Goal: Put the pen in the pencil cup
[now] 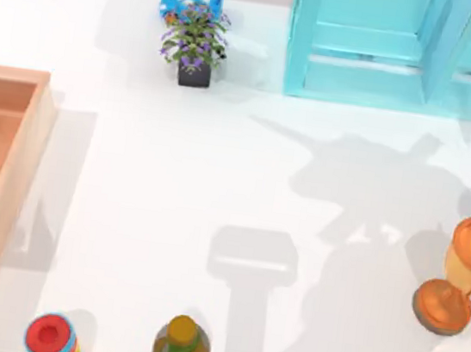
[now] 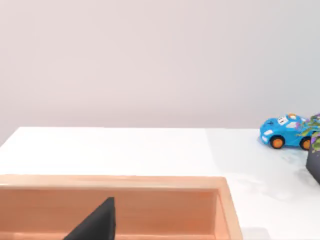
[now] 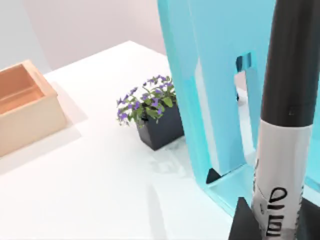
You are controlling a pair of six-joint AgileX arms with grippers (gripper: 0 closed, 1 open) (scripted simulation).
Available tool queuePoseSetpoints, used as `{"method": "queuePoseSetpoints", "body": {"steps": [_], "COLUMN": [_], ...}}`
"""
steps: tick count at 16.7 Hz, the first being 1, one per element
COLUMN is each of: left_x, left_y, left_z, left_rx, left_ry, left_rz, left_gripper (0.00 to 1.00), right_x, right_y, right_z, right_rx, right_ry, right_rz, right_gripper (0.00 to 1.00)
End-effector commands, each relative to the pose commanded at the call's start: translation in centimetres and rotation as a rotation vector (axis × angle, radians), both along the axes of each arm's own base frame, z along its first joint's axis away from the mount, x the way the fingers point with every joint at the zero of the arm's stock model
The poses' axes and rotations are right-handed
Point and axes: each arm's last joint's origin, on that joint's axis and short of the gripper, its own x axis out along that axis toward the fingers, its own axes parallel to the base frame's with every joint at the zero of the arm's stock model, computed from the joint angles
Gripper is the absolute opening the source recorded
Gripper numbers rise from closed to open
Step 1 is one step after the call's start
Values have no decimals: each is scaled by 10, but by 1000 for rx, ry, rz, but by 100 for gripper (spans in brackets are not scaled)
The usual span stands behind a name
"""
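White desk [image 1: 173,185] under a pale wall; wooden tray [image 1: 7,198] at its left edge. Right claw [image 3: 272,220] grips the pen [image 3: 285,125] upright beside the blue frame [image 3: 200,90]. Left claw's opening: cannot tell.

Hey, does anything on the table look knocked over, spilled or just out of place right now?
Nothing stands out. The potted plant, the trophy and the bottle all stand upright, the toy car sits on its wheels, and no spill shows on the table. The pen is off the table, upright close in the right wrist view.
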Motion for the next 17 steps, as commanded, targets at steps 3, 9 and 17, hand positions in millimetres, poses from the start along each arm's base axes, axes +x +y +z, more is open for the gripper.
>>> {"method": "queuePoseSetpoints", "body": {"steps": [3, 9, 17], "left_x": [0, 0, 0], "left_y": [0, 0, 0], "left_z": [0, 0, 0], "left_rx": [0, 0, 0], "left_ry": [0, 0, 0], "left_rz": [0, 0, 0], "left_gripper": [100, 100, 100], "right_x": [-35, -68, -55], "right_y": [-49, -67, -76], "right_z": [-8, -19, -20], "right_rx": [51, 84, 39], "right_ry": [-153, -280, -256], "right_rz": [27, 116, 24], "right_gripper": [0, 0, 0]}}
